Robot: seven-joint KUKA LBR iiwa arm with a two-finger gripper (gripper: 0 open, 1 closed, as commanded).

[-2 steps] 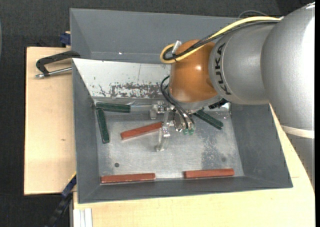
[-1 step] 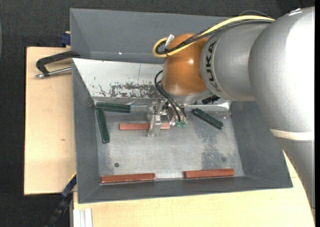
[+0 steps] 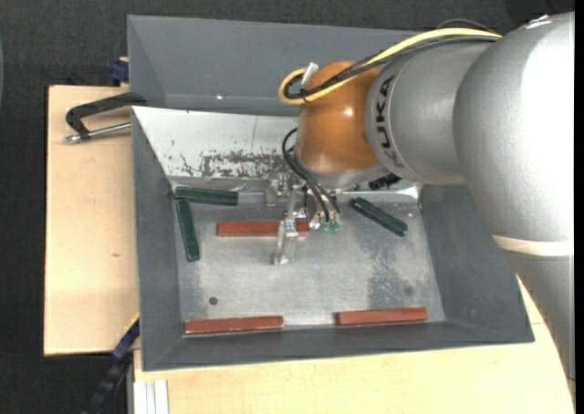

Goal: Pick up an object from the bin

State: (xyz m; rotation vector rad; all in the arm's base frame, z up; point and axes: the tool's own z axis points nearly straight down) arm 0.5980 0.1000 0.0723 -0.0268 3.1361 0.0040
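Camera view. The claw (image 3: 286, 237) stands low in the middle of the bin (image 3: 274, 66), hanging under the wrist's orange cover (image 3: 333, 134), with the arm reaching in across the bin's wall. It is placed at one end of a red-brown bar (image 3: 245, 230), which lies flat on the floor and runs away from the claw, on the side opposite the arm. The claw overlaps that end, but contact cannot be confirmed. Whether the claw is released or clenched cannot be told.

Judgement: the claw is set over this bar because it lies alone on open floor, clear of the walls, so it is the easiest of the pieces to reach.

Other items are loose and well apart from the claw:
- Two green bars (image 3: 190, 221) lie beyond the red-brown bar's far end.
- One green bar (image 3: 379, 216) lies under the arm.
- Two red bars (image 3: 233, 323) rest at the foot of the near wall, probably having slid there.

No lift is evident.
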